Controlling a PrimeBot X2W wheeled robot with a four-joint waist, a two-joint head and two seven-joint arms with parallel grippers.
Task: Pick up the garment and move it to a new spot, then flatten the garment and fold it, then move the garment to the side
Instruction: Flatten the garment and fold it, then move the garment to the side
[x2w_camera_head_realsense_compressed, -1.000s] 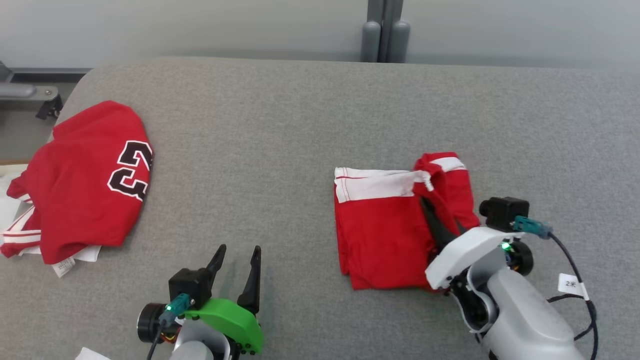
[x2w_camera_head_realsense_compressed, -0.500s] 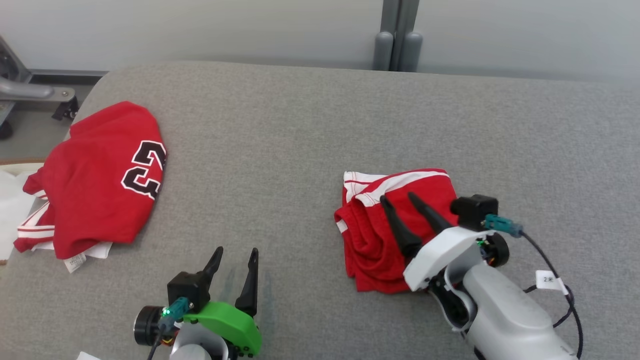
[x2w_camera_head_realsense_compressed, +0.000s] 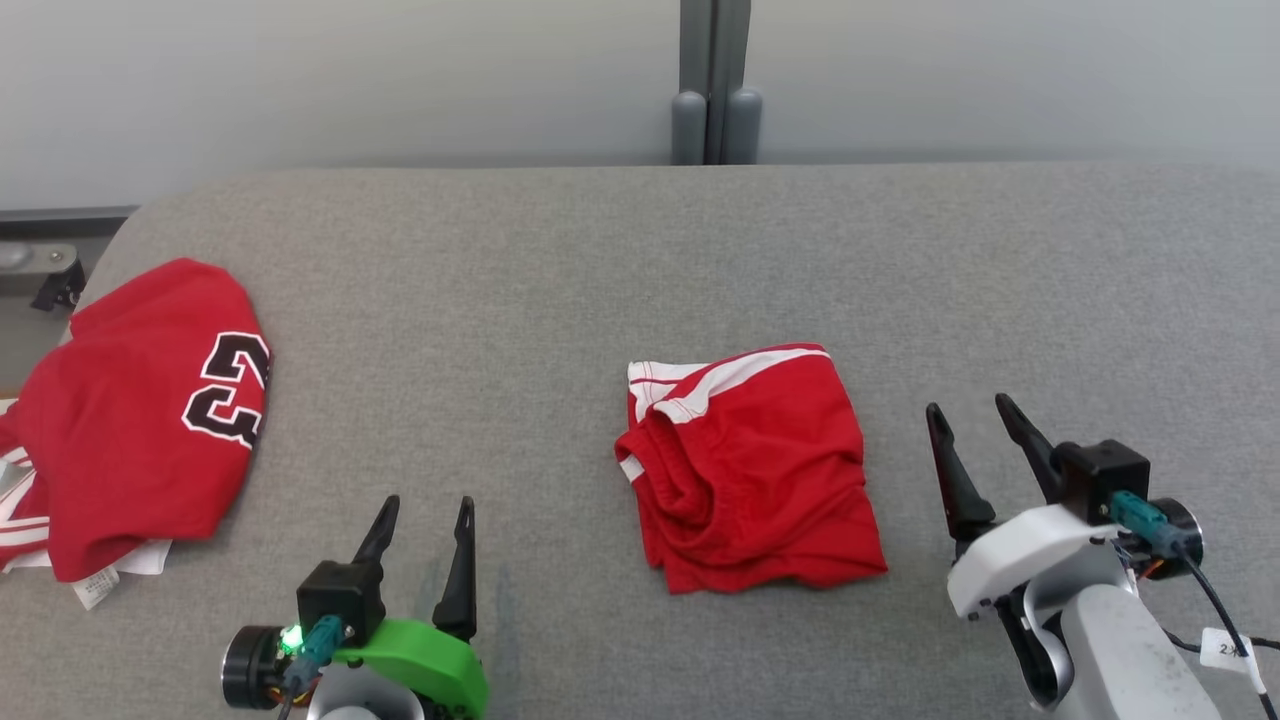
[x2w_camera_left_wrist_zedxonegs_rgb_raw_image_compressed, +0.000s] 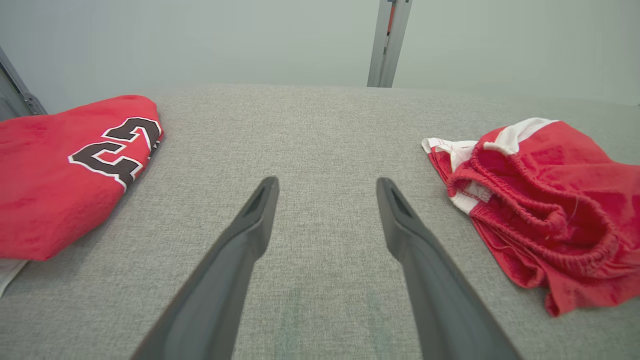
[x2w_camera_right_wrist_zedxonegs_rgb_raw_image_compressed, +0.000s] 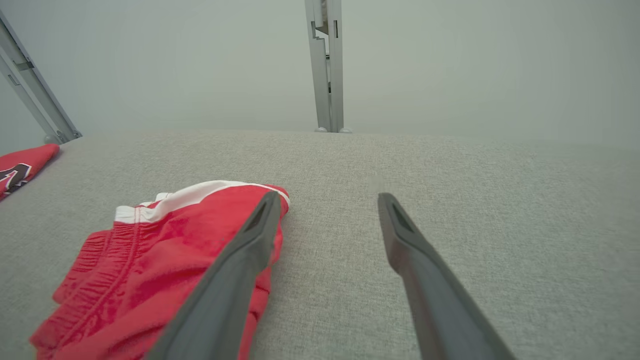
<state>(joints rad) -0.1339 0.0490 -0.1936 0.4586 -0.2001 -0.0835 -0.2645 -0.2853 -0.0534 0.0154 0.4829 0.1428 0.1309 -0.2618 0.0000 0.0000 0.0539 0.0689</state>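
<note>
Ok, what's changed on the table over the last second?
The right gripper has let go of the red shorts, opened, and drawn back to the right of them, clear of the cloth. The shorts now lie released on the grey table, more bunched than before. The left gripper stays open near the front edge, and the red jersey lies untouched at the far left. The head camera shifted too.

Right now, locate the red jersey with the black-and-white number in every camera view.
Head view: red jersey at the far left.
Left wrist view: jersey on the left side, number showing.
Right wrist view: jersey as a sliver at the left edge.
Shared landmark: grey vertical post, near top centre in all.
</note>
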